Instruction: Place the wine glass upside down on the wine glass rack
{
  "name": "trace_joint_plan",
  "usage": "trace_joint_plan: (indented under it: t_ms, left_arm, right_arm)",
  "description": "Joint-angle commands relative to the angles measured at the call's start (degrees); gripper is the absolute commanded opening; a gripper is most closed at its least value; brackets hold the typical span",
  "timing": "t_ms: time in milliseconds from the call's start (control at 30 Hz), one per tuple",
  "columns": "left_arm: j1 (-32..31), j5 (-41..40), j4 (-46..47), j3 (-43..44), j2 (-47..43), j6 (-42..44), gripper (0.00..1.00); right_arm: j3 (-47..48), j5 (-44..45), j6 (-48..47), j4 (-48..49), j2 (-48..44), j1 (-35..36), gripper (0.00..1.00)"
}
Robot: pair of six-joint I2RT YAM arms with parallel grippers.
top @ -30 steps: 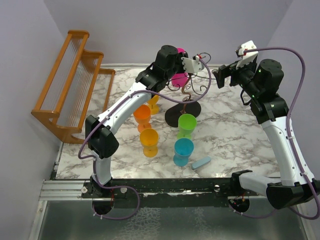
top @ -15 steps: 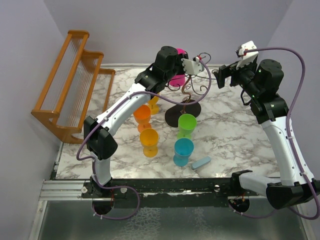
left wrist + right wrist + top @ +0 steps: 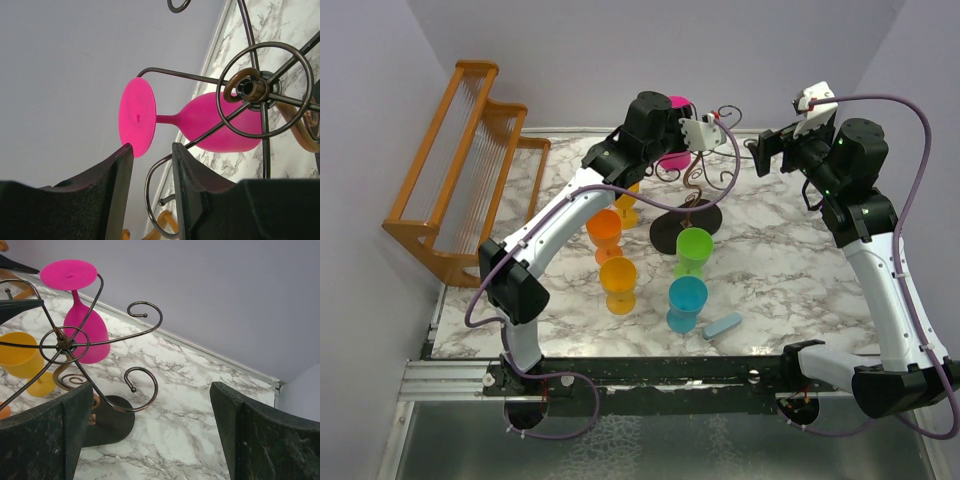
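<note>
Glass (image 3: 85,325) is on the rack (image 3: 110,420), inverted. What you're looking at: solid hot pink, opaque, with a flat round foot on top, a short thin stem and a tulip bowl hanging mouth-down. The foot sits over a wire arm on the rack's far-left side. The stem runs down beside that arm and the bowl hangs level with the hub ring. In the top view the left arm (image 3: 570,205) covers most of it, so you only get pink above and below the wrist.

Rack: dark wire, curled arm ends, coppery twisted stem. It stands upright on a black oval base on the marble desk (image 3: 780,260).

Your left claw (image 3: 152,147): jaws parted by a narrow gap, nothing between them. The tips sit right at the foot's rim. One tip overlaps the rim in the wrist view; can't tell if it touches.

Your right claw (image 3: 150,387): spread wide and empty, up off the desk to the rack's right, facing it, clear of the wire.

Also on the desk: orange cups (image 3: 617,275), green cup (image 3: 693,248) and blue cup (image 3: 686,300) on the near side of the rack, with a blue block (image 3: 723,325) just beside the blue cup. Wooden rack (image 3: 450,170) is at the far left.
</note>
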Motion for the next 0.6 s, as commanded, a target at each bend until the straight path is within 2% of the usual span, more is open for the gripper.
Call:
trace_joint_plan:
  t_ms: [0, 133, 300, 400, 467, 567]
  left_arm:
    - [-0.3, 3.5, -3.8, 1.4, -3.7, -4.2, 0.42]
    - [-0.3, 4.9, -6.1, 2.1, -5.4, -7.4, 0.47]
    - [-0.2, 3.9, -9.7, 1.9, -8.1, -12.3, 0.61]
    - [0.0, 2.3, -10.6, -0.3, -12.5, -14.1, 0.76]
    - [0.3, 1.6, -11.4, -2.5, -15.4, -15.2, 0.96]
    - [1.0, 1.4, -13.1, -6.3, -19.3, -16.1, 0.99]
  right_arm:
    - [-0.3, -1.3, 0.5, 1.8, -1.2, -0.3, 1.00]
    - [-0.1, -1.6, 0.3, 1.5, -0.8, -0.3, 1.00]
    - [1.7, -3.1, -1.1, 0.2, 0.2, -0.3, 1.00]
    - [3.3, -4.3, -3.3, -1.0, 1.1, -0.3, 1.00]
    - [4.2, -4.9, -4.4, -1.4, 1.8, -0.3, 1.00]
    - [5.2, -6.9, -6.2, -2.6, 2.6, -0.3, 1.00]
